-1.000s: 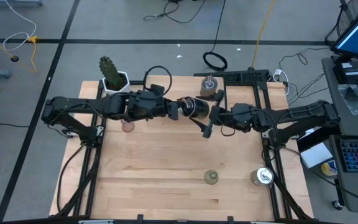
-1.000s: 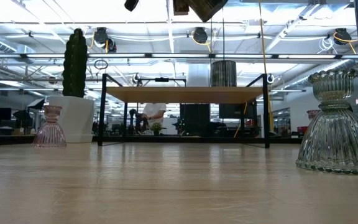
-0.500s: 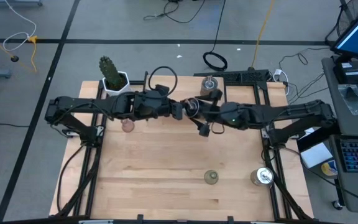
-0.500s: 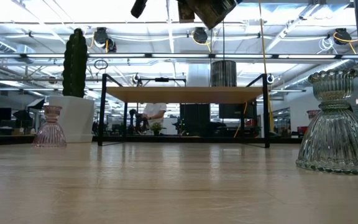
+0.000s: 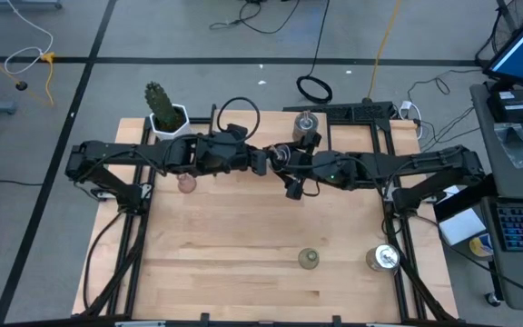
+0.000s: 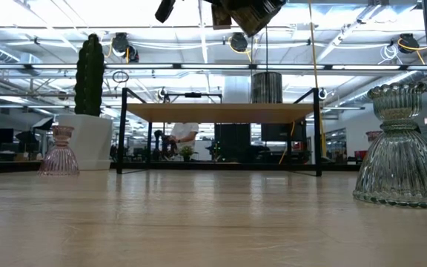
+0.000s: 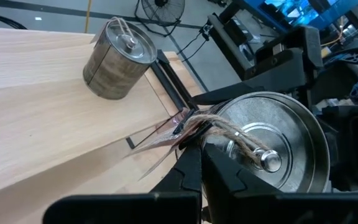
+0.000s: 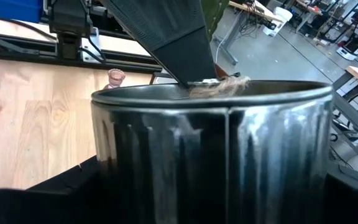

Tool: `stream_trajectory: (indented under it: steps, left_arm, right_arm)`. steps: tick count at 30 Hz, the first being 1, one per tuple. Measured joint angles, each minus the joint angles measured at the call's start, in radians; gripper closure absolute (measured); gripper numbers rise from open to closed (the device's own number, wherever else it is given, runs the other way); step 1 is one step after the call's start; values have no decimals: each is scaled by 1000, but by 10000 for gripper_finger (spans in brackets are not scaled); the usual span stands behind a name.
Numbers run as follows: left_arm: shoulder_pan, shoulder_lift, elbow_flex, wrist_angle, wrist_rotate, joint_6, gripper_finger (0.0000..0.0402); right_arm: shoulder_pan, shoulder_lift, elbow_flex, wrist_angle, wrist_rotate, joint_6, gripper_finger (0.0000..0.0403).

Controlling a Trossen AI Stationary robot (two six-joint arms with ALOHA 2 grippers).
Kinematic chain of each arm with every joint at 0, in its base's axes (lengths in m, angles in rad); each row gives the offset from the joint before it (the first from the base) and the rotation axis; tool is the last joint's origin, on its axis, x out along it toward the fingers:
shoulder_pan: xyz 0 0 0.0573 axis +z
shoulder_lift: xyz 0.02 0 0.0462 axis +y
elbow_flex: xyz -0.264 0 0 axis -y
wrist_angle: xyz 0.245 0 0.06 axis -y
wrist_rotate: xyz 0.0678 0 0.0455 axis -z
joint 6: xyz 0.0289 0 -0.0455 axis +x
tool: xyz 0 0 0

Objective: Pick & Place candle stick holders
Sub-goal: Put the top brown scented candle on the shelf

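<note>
A squat silvery metal candle stick holder (image 7: 272, 143) with twine on top hangs high above the table's middle (image 5: 281, 153), seen at the low view's top (image 6: 249, 13). My left gripper (image 5: 265, 162) comes from the left and is shut at the holder's rim. My right gripper (image 5: 291, 171) comes from the right, one finger on each side of the holder's wall (image 8: 210, 149). Standing on the table are another metal holder (image 5: 305, 123), a pink glass one (image 5: 186, 183), an olive-green one (image 5: 309, 260) and a silvery one (image 5: 384, 259). My left gripper pinches the twine and a thin tag at the rim (image 7: 194, 124) of the holder's top between its two shut fingers. The fingers come nearly level from the table's left. The holder is lifted clear of the table. My right gripper: I cannot tell whether its fingers (image 8: 73, 177) touch the holder's wall.
A cactus in a white pot (image 5: 164, 111) stands at the far left corner. A black frame (image 5: 361, 113) lies at the far right. In the low view a ribbed glass holder (image 6: 400, 148) stands close on the right. Bare wood (image 5: 243, 236) spreads across the near half.
My right gripper has sunk and turned a little; I cannot tell whether its fingers now touch the holder. The holder has stayed aloft in my left gripper.
</note>
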Motion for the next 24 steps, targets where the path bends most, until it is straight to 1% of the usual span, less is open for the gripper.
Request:
stream_trajectory:
  steps: [5,7,10,14,18,21,23,24]
  left_arm:
    - [0,0,0,-1,0,7,401]
    - [0,0,0,-1,-1,22,395]
    - [0,0,0,-5,5,75,375]
    - [0,-2,1,-8,19,164,345]
    - [1,-8,1,-11,34,222,316]
    - [4,-32,1,-64,74,271,298]
    - [6,-54,1,-123,64,266,289]
    - [5,-66,2,-175,40,254,285]
  right_arm:
    - [0,0,0,1,16,2,57]
    - [0,0,0,3,22,4,57]
    - [0,-1,0,-4,36,12,57]
    - [7,-2,-1,-5,116,12,57]
    - [8,-5,-1,-8,124,24,57]
    - [8,-17,-1,-35,142,64,57]
    - [8,-28,-1,-38,142,110,57]
    - [8,-31,-1,-42,139,134,57]
